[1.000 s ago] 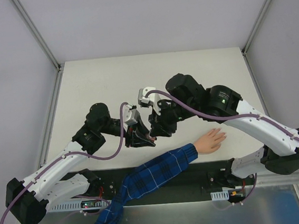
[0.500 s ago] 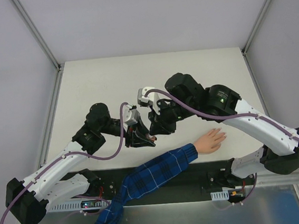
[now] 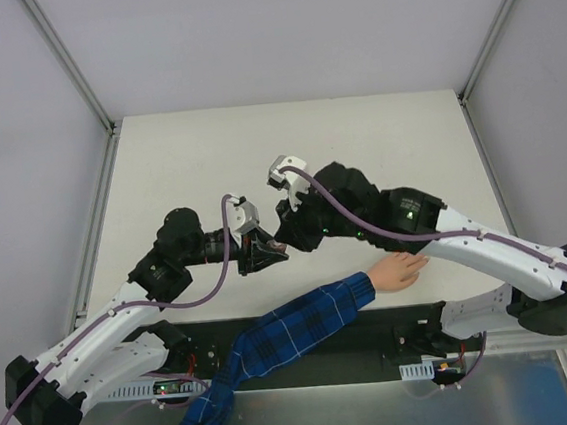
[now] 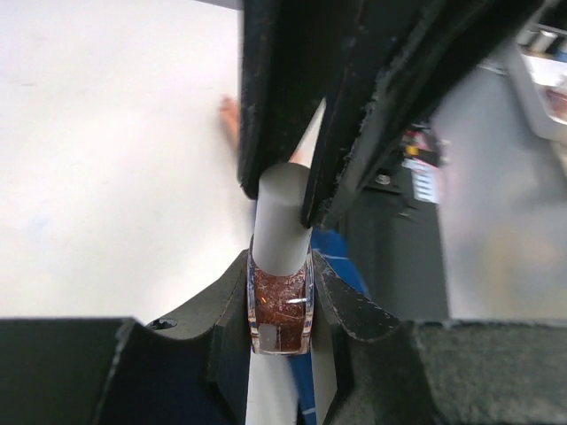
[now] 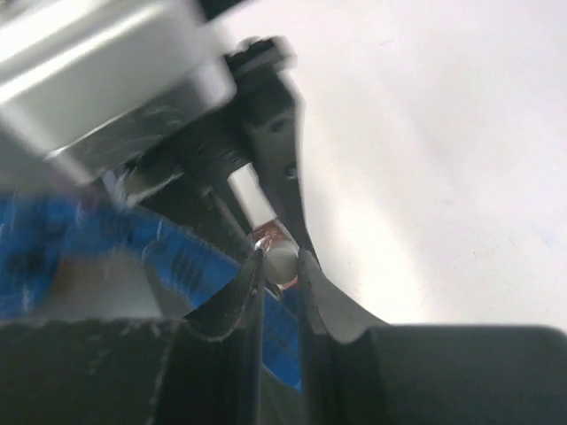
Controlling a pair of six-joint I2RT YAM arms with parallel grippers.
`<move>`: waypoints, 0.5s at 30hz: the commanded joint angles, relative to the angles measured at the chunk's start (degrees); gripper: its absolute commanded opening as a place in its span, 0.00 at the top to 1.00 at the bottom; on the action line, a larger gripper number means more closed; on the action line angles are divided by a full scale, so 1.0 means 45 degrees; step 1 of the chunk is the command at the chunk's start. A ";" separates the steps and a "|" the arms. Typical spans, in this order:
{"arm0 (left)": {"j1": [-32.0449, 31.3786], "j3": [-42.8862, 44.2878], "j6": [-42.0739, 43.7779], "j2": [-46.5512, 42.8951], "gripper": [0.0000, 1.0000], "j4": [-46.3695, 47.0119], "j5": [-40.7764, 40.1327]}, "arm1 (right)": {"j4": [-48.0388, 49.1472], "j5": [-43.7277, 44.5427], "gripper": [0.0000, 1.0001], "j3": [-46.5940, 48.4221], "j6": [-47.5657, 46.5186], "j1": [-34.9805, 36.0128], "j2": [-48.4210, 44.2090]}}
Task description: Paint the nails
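Note:
My left gripper is shut on a small dark reddish polish bottle, held above the table. The bottle's pale grey cap points at my right gripper, which is shut on the cap. The two grippers meet tip to tip at mid-table. A pale peach hand lies flat on the table's near edge, to the right of the grippers, on an arm in a blue-and-white plaid sleeve. The nails are too small to make out.
The sleeve runs from the hand down past the table's front edge to the bottom left. The right arm's forearm passes just above the hand. Metal frame posts stand at the table's back corners.
Both grippers stay joined on the bottle and cap. The right wrist has turned a little and moved slightly away from the hand; the left arm has drawn slightly back to the left.

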 commanded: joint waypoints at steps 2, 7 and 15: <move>0.0472 -0.0275 0.0346 -0.1263 1.00 0.2660 -0.3920 | 0.1730 1.0226 1.00 -0.1766 0.7287 0.2886 0.0196; 0.0531 -0.0294 0.0229 -0.1262 1.00 0.2680 -0.3590 | 0.0849 1.3468 0.99 -0.0595 0.8438 0.4237 0.1174; 0.0551 -0.0060 0.0385 -0.1322 1.00 0.2524 -0.2965 | 0.0167 1.2415 0.65 0.0696 0.6779 0.4217 0.1156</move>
